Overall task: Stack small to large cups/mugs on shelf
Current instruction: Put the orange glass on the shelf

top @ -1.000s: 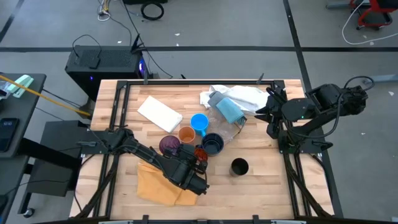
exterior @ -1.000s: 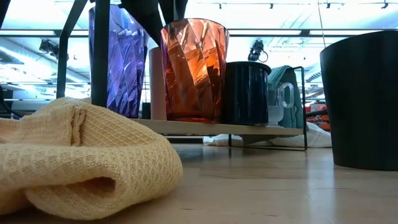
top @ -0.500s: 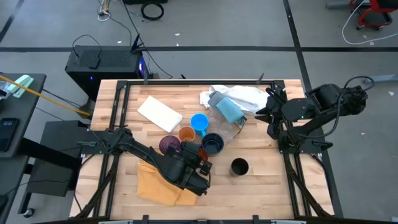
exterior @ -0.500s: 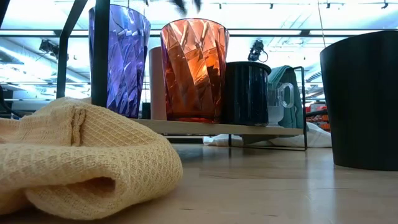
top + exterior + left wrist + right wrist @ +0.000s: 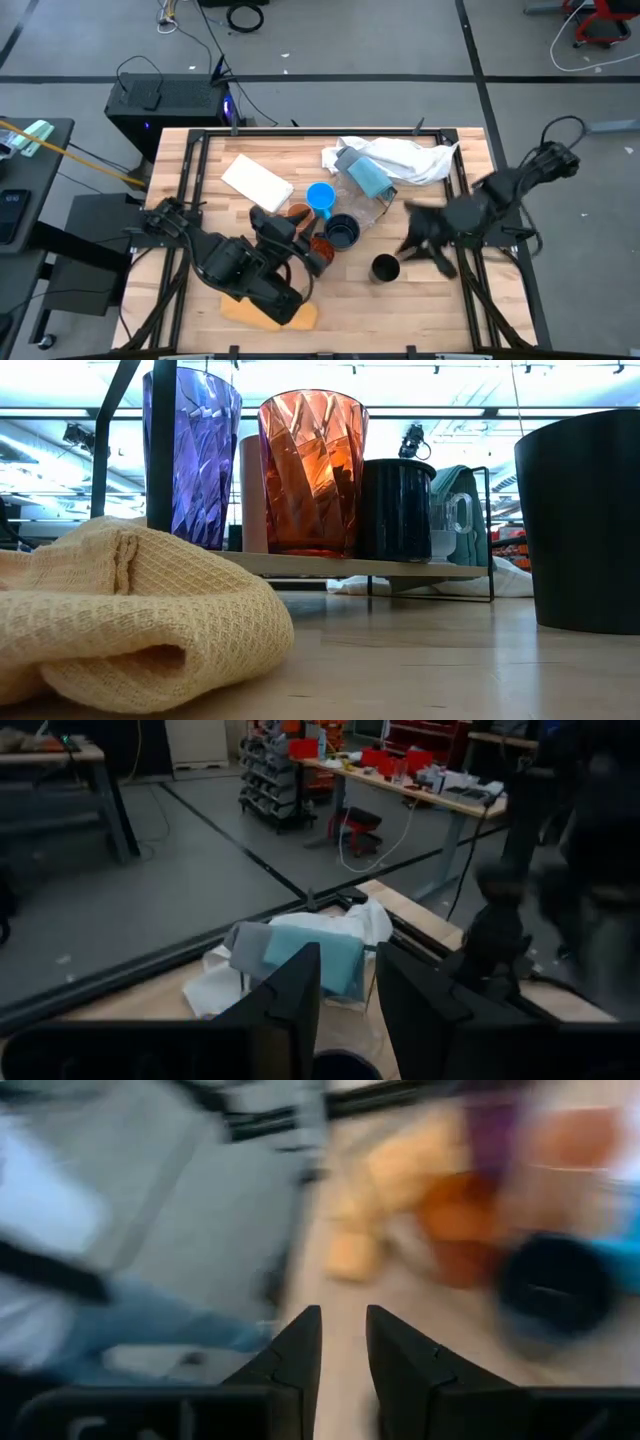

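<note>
Wooden table (image 5: 420, 300): purple cup hidden under left arm beside orange cup (image 5: 385, 268). Left gripper (image 5: 347, 990) raised, fingers slightly parted, empty. Right gripper (image 5: 343, 1342) blurred near mug, slightly parted.

Right arm (image 5: 450, 225) motion-blurred, high view. Black mug (image 5: 585, 520) cut by low-view edge. Purple cup (image 5: 192, 455) top just in view.

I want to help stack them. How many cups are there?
7: the purple cup, red-orange tumbler and dark blue cup in a row; the orange cup and blue mug behind them; the clear mug beside the dark blue cup; the black mug alone. The arm may hide more.
</note>
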